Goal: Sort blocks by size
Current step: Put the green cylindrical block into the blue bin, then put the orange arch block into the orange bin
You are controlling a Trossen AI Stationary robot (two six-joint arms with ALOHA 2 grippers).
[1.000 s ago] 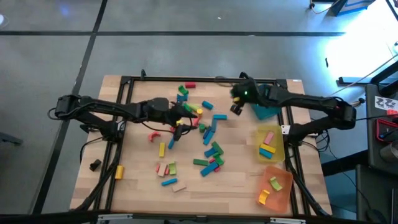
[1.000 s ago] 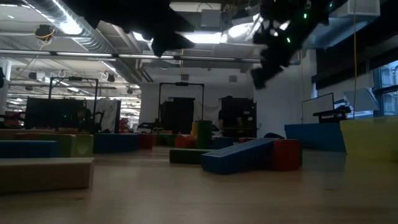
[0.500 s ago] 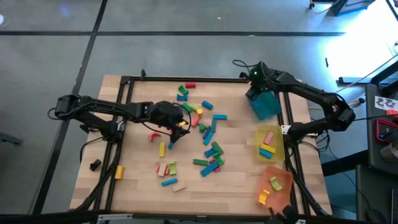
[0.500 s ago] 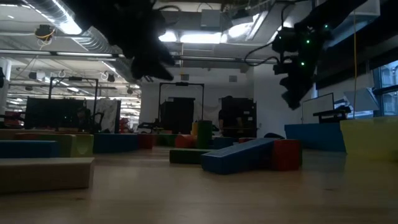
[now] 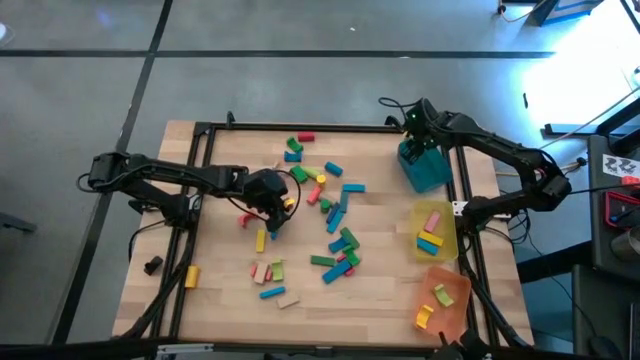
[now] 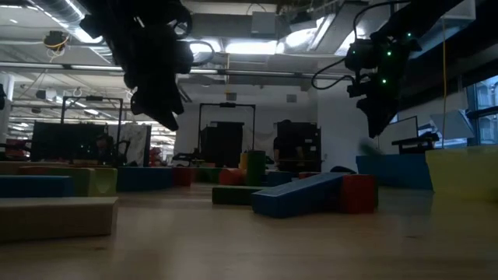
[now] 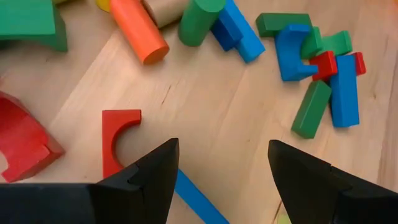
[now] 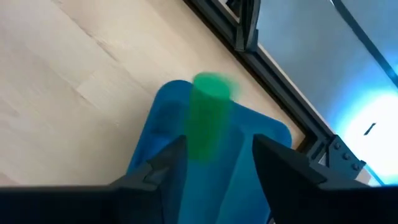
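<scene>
High view: left gripper point(image 5: 272, 199) over the scattered blocks point(image 5: 322, 225) mid-table, fingers point(image 7: 155, 171) spread, holding nothing, red arch block point(image 7: 118, 138) just beside one. Right gripper point(image 5: 420, 130) above teal tray point(image 5: 424, 170), fingers parted; blurred green cylinder point(image 8: 208, 115) between them, contact unclear.

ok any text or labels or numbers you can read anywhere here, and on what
None can be read.
The white card at the high view's right edge bears dark marks, too small to read.
The blocks, the teal tray, the yellow tray and the orange tray carry no lettering.
</scene>
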